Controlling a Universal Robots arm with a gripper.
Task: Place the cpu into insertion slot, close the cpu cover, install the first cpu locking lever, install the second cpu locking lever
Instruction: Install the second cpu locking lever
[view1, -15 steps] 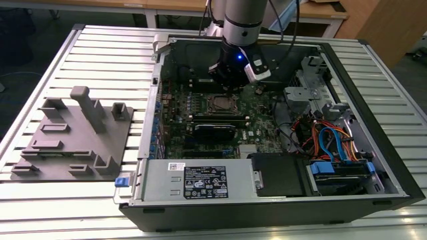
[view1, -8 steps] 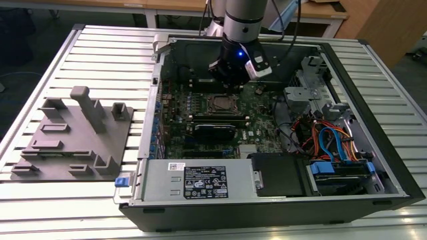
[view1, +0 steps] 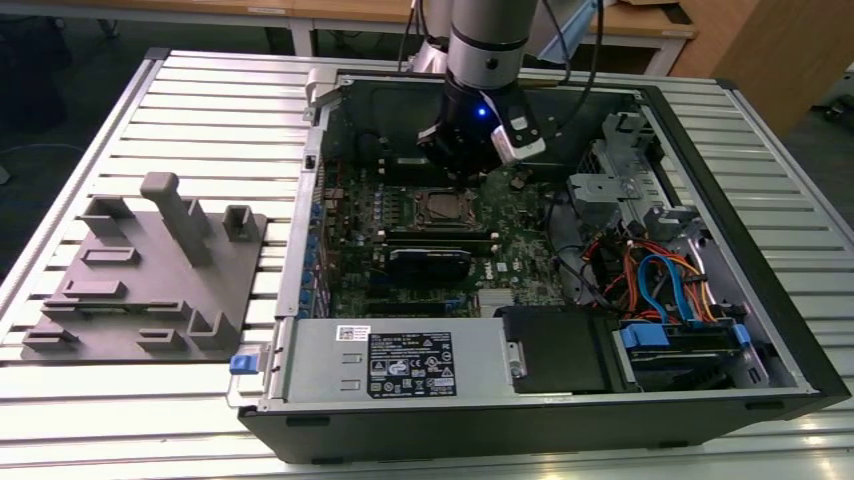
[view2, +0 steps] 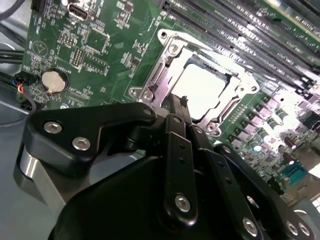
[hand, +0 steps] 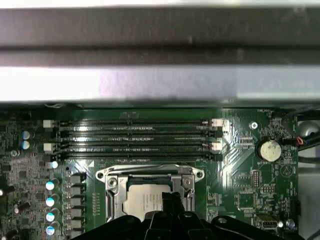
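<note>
Green circuit board (view1: 400, 235) inside an open computer case (view1: 561, 400), seen in the exterior view on a slatted metal surface (view1: 80, 400), beside a grey fixture block (view1: 147, 290) toward the exterior view's left. Gripper (view1: 461, 172) low over the board, just above the insertion slot (view1: 437, 208); cannot tell from here how the jaws stand. Second wrist view: black fingers (view2: 177, 145) drawn together into a narrow point, nothing pinched between them, tip right at the near edge of the silvery cpu cover (view2: 165, 75). Cover down around the pale, glaring cpu (view2: 202, 87), seated in the slot just beyond the jaws; coin battery (view2: 53, 81) off to one side. First wrist view: fingertip (hand: 167, 202) overlapping the cpu (hand: 142, 202), metal frame (hand: 150, 175) around it, long black memory slots (hand: 135, 137) farther out past the jaws.
</note>
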